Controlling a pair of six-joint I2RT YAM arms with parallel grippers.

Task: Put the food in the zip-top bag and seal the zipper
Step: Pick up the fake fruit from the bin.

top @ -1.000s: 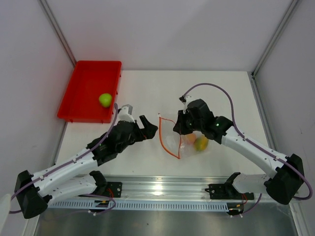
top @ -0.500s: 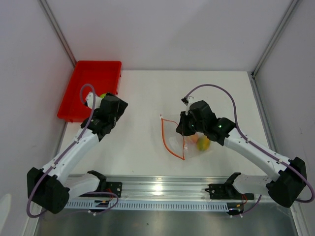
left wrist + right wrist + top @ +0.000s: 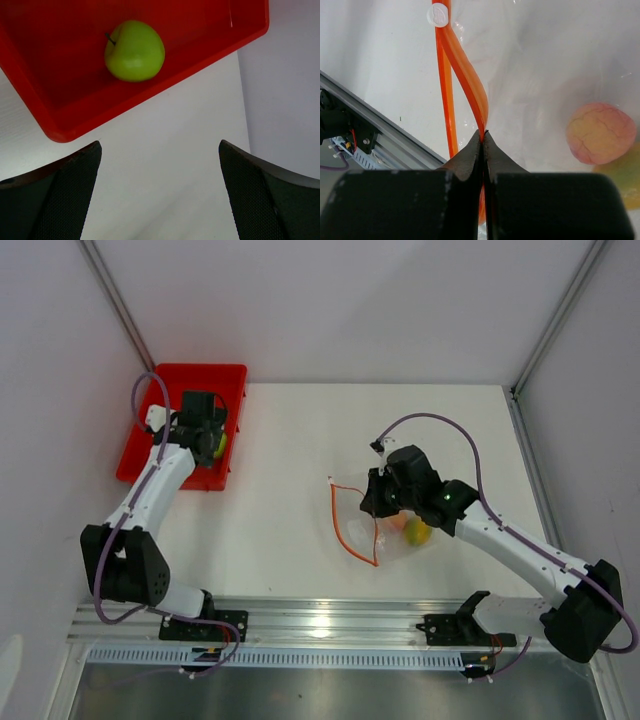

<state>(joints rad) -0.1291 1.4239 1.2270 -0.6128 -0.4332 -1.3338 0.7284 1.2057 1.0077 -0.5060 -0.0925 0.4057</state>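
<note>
The green fruit (image 3: 134, 50) lies in the red tray (image 3: 60, 80), ahead of my left gripper (image 3: 160, 200), which is open and empty above the table beside the tray's edge. In the top view the left gripper (image 3: 207, 436) hovers over the tray's near right part and half covers the green fruit (image 3: 220, 444). My right gripper (image 3: 483, 136) is shut on the orange-red zipper (image 3: 465, 70) of the clear zip-top bag (image 3: 390, 540). The pinkish-orange fruit (image 3: 601, 132) and the yellow-orange fruit (image 3: 629, 175) lie inside the bag. The right gripper (image 3: 372, 502) sits at the bag's mouth.
The red tray (image 3: 175, 380) stands at the table's far left corner, against the left wall. A white slider (image 3: 438, 14) sits on the zipper's far end. The aluminium rail (image 3: 330, 625) runs along the near edge.
My left arm has swung from the table's middle, near the bag's mouth, out to the red tray. My right gripper has kept its grip on the zipper and barely moved.
</note>
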